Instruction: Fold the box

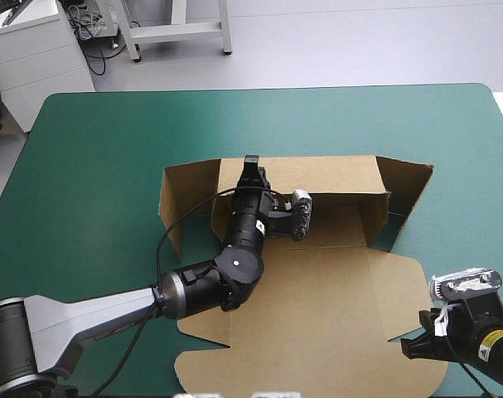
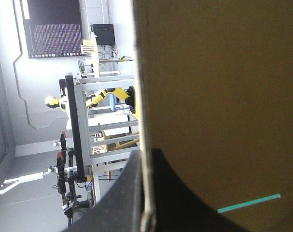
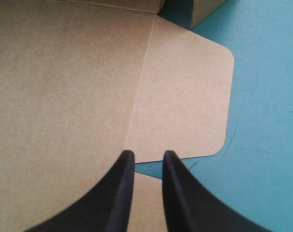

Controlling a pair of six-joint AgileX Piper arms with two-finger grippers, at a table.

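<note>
Box (image 1: 317,290), one, left fingers (image 2: 119,208) clamping its far wall, right fingers (image 3: 118,193) parted

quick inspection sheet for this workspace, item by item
surface: teal-green cover, box lying near its middle
job's things: brown box, far wall and side walls raised, lid flat toward the near edge
clutter: nothing seen
hands: left hand shut on the far wall's top edge; right hand narrowly open, holding nothing, at the edge of the lid's rounded side flap
cables: the robot's own, and others on the floor by the white cabinet beyond the table's far left
surroundings: nothing seen at or over the table
</note>
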